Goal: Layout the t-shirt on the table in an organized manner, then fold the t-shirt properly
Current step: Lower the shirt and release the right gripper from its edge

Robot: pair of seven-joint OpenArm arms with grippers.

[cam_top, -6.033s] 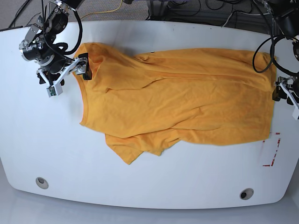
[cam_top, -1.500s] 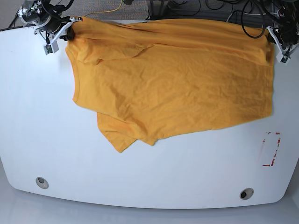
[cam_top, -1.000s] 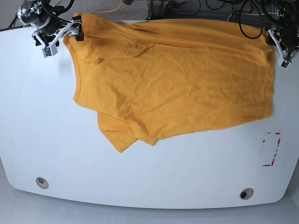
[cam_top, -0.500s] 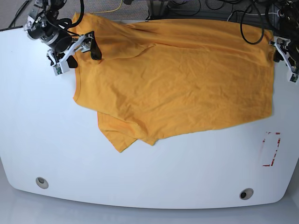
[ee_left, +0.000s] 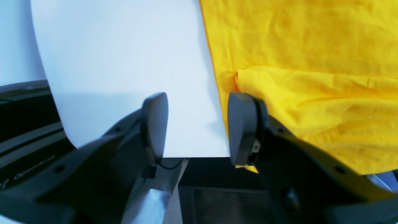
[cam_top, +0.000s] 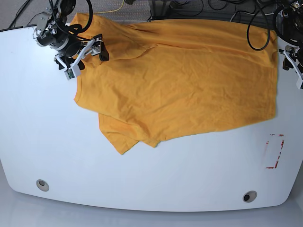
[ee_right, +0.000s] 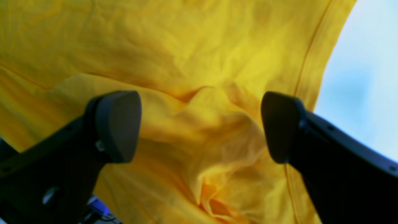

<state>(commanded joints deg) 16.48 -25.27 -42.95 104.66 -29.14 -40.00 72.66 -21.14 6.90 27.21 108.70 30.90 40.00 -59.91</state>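
The orange-yellow t-shirt point(cam_top: 180, 80) lies spread across the far half of the white table point(cam_top: 156, 184), wrinkled, with one sleeve point(cam_top: 124, 137) tucked under at its near-left corner. My right gripper point(cam_top: 86, 59) hovers open over the shirt's far-left shoulder. In the right wrist view a bunched ridge of t-shirt point(ee_right: 205, 130) sits under the open right gripper point(ee_right: 200, 124), ungripped. My left gripper point(cam_top: 293, 66) stands open just off the shirt's right edge. In the left wrist view the left gripper point(ee_left: 199, 127) spans bare table point(ee_left: 124, 53), one finger at the hem of the t-shirt point(ee_left: 311, 77).
Two round grommet holes point(cam_top: 42, 184) point(cam_top: 249, 196) sit near the table's front edge. A red rectangular outline point(cam_top: 275, 151) marks the near right. Cables point(cam_top: 199, 7) hang behind the far edge, where the shirt's far hem reaches.
Both grippers have let go of the shirt's far corners, opened, and come a little nearer. The shirt has settled flat; the right gripper now sits over the shoulder.
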